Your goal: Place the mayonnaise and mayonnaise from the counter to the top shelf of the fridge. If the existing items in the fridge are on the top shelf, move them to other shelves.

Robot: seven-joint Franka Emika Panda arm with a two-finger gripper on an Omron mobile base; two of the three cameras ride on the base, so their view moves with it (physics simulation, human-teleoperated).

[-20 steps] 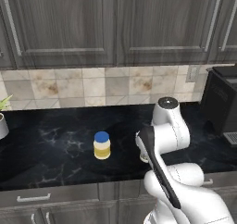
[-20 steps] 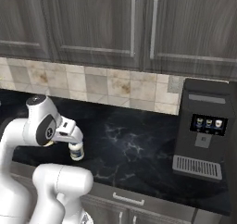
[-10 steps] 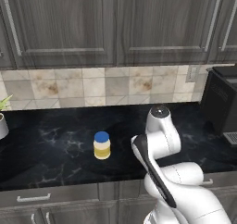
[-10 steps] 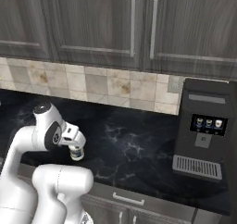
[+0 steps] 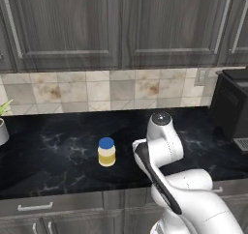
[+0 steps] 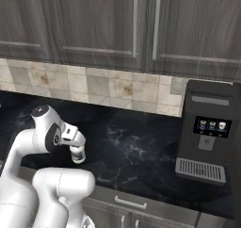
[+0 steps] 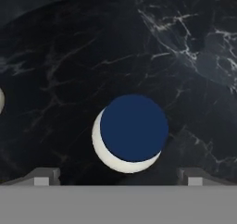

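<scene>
Now the gripper (image 7: 118,179) hangs straight over the white jar (image 7: 127,137) with the navy lid, fingers (image 7: 44,176) spread wide on either side and holding nothing, lined up, it seems, for a top-down grab. The jar stands upright on the black counter (image 7: 60,61), near its front edge, tucked under the hand. The yellow jar (image 5: 106,152) with the blue lid sits on the same counter, off to the left of the white jar, apart from it, untouched. Neither jar has gone anywhere near a fridge yet
</scene>
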